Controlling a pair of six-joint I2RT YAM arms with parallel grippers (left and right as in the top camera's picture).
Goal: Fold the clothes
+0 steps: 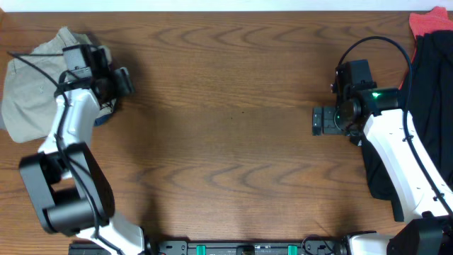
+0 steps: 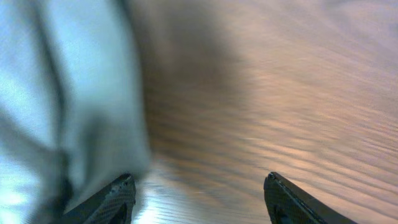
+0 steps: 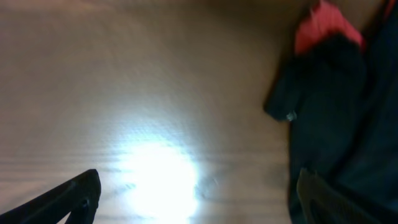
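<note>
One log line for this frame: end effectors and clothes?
left end effector: open, empty, at edge of khaki shorts | right end effector: open, empty, beside black garment | fold: khaki shorts done, black garment not yet

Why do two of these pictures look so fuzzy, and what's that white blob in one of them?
Overhead view: sharp and evenly lit. Left wrist view: blurred throughout, the pale cloth washed out bluish. Right wrist view: also soft; the blob is glare off the table, and the dark garment loses detail.

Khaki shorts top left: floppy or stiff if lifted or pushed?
Likely floppy: the khaki shorts lie folded in soft layers, so one pinch would probably leave them sagging. Pushed, the folded stack would likely bunch, not slide whole.
</note>
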